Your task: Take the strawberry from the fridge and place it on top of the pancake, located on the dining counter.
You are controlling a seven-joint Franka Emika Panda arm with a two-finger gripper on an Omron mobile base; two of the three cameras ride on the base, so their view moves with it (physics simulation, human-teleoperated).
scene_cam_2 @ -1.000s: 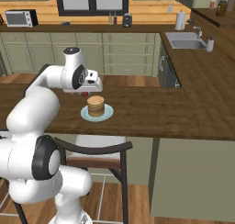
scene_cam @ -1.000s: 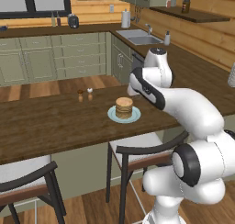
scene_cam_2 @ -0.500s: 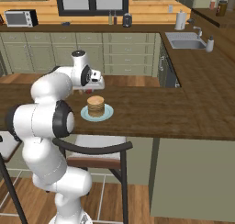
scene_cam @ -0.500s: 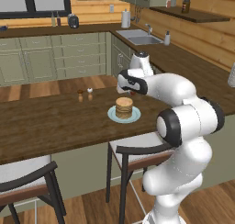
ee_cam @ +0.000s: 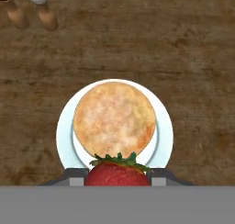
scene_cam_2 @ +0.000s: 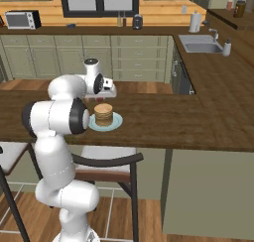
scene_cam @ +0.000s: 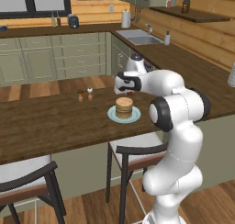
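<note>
Red and green-capped, the strawberry [ee_cam: 117,171] sits clamped between the gripper [ee_cam: 117,176] fingers, seen at the bottom of the hand view. Below it lies the pancake [ee_cam: 114,124] on its plate [ee_cam: 164,126], resting on the dark wood counter [ee_cam: 193,58]. In the left base view the gripper [scene_cam: 123,91] hangs just above the far side of the pancake [scene_cam: 124,107]. Two small shakers [scene_cam: 85,95] stand to the left, well apart from the plate [scene_cam: 113,114].
</note>
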